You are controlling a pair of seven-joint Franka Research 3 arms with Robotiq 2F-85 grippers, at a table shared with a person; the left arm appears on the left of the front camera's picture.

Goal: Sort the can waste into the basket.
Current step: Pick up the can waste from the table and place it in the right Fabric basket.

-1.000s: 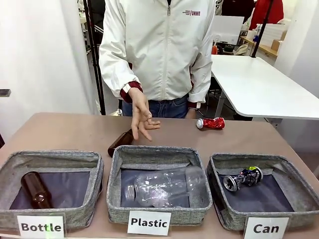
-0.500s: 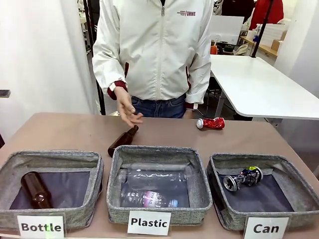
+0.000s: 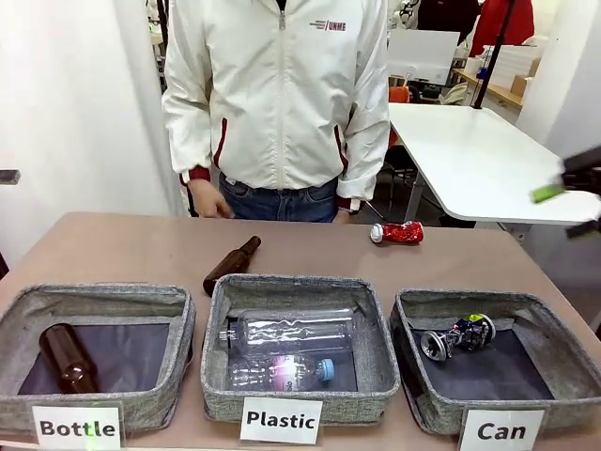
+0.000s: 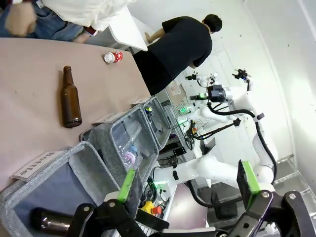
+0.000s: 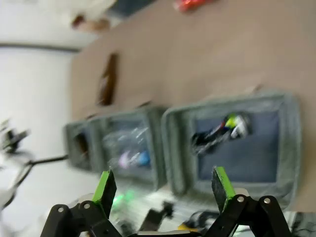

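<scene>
The red can (image 3: 396, 233) is lying on the table (image 3: 122, 249) just behind the Can basket (image 3: 470, 301), where the dark can (image 3: 458, 336) is resting. The right gripper (image 5: 163, 183) and left gripper (image 4: 187, 177) are hanging spread wide, holding nothing.

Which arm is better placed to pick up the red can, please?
Right: the right gripper, fingers open, hovers by the Can basket, on the red can's side of the table. The left gripper hangs by the Bottle basket, farther away.
</scene>
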